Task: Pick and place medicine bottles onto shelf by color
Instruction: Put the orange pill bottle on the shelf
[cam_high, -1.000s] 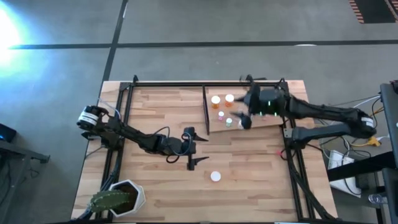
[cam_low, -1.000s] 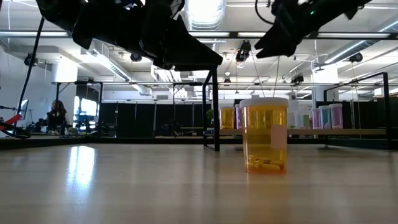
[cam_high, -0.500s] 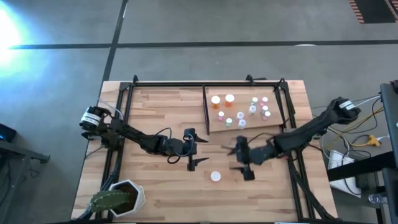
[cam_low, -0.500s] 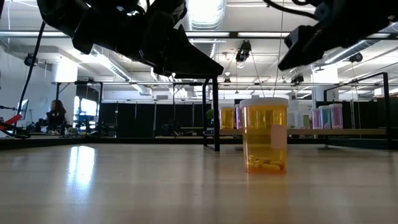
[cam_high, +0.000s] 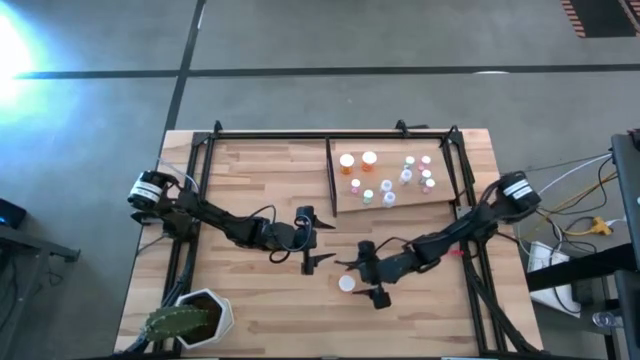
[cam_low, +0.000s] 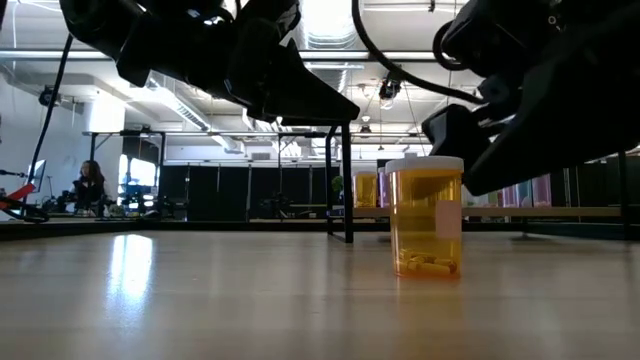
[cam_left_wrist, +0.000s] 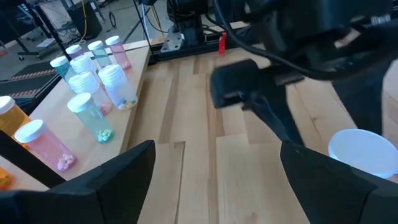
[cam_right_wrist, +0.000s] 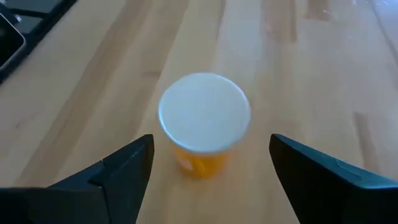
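The lone orange bottle (cam_high: 346, 284) stands upright on the counter (cam_high: 260, 190) toward six o'clock in the high view, well apart from the shelf (cam_high: 440, 192) at about one o'clock, where the other medicine bottles (cam_high: 388, 175) are already grouped. My right fingers (cam_high: 367, 281) hang just beside it on its three o'clock side, and in the right wrist view its white cap (cam_right_wrist: 204, 112) sits between my two open fingers with counter showing on either side.

What worries me most is tipping it. If I come in too low or off-centre, one finger could nudge the wall before the other arrives and knock the bottle over or skate it away across the smooth wood. Closing around the cap rather than the body could also give a weak hold, and the bottle might slip on the long carry to the shelf. My left fingers (cam_high: 308, 240) wait close by at around ten o'clock from the bottle, so a careless sweep could bring the arms together.

Right fingers: spread wide, holding nothing, not touching the bottle as far as I can tell. Left fingers: fully spread too, empty, hovering over bare counter
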